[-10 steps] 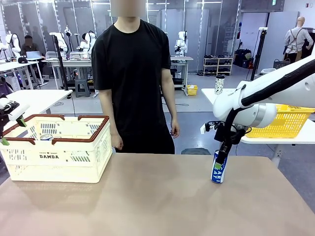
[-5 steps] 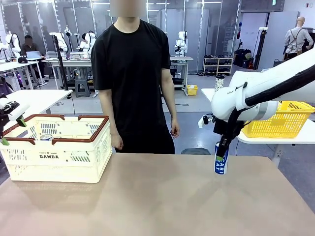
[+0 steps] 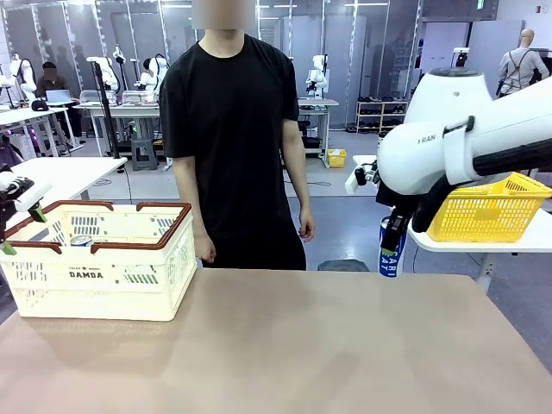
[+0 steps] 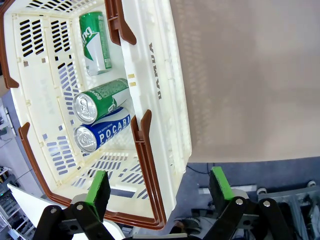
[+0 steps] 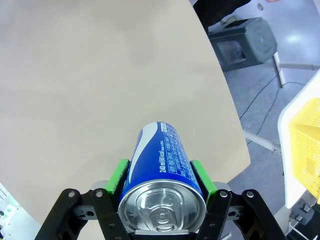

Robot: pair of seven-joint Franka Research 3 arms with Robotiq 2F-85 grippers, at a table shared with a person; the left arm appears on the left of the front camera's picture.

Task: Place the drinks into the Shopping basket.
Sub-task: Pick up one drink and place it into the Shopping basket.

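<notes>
A slim blue-and-white metal can (image 3: 390, 250) is held by the right gripper (image 3: 393, 242) above the beige surface (image 3: 285, 345), at the right of the frame. At lower left, the left gripper (image 4: 158, 186) is spread wide over the cream lattice basket with brown rim (image 4: 165, 100), where three cans are lying.

**Free room and obstacles over the table**

The table (image 3: 285, 345) top lies bare from the Shopping basket (image 3: 99, 267) at its left end to its right edge — open passage. The basket's mouth is open above; three cans lie on its floor: two green cans (image 4: 95, 42) (image 4: 100, 99) and a blue can (image 4: 102, 131), the rest bare. A person (image 3: 231, 138) stands at the far edge, mid-table.
</notes>
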